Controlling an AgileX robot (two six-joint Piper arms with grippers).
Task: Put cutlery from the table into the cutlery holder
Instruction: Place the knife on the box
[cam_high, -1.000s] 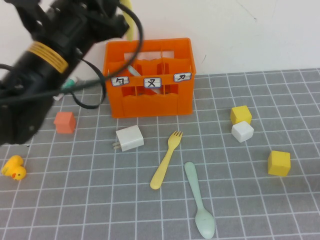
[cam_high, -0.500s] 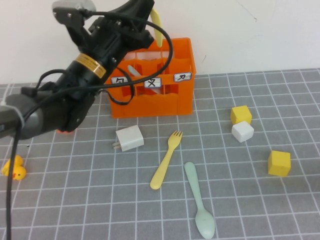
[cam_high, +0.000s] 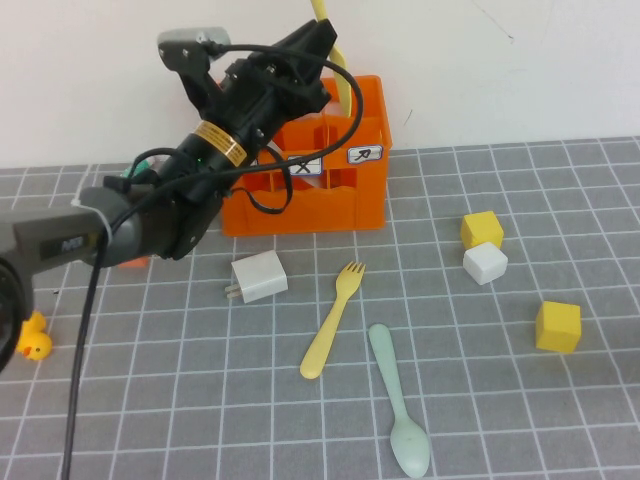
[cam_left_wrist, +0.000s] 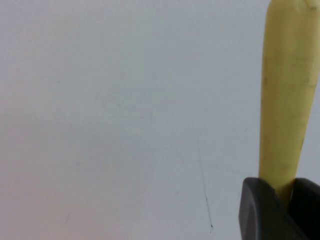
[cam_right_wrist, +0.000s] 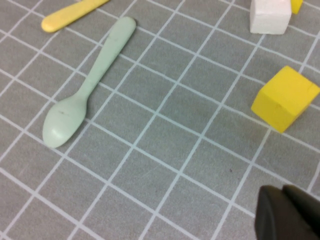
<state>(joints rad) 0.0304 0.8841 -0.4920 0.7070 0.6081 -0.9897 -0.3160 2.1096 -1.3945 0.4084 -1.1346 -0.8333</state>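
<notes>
My left gripper (cam_high: 318, 48) hangs over the back of the orange cutlery holder (cam_high: 300, 205), shut on a yellow knife (cam_high: 344, 88) that points steeply down into the crate. In the left wrist view the knife (cam_left_wrist: 287, 100) runs out from between the closed fingers of the left gripper (cam_left_wrist: 285, 192) against a white wall. A yellow fork (cam_high: 333, 318) and a mint spoon (cam_high: 397, 410) lie on the grey grid table (cam_high: 500, 400) in front of the crate. My right gripper (cam_right_wrist: 284, 189) hovers shut over the mat near the spoon (cam_right_wrist: 87, 85) and does not show in the high view.
A white charger block (cam_high: 259, 276) lies left of the fork. Two yellow cubes (cam_high: 481, 229) (cam_high: 557, 326) and a white cube (cam_high: 485, 263) sit on the right side. A yellow duck (cam_high: 33, 340) stands at the left edge. The left arm's cable loops over the crate's front.
The left arm has swung to the right, carrying the yellow knife from the crate's left side to above its back compartments. Fork and spoon have not moved.
</notes>
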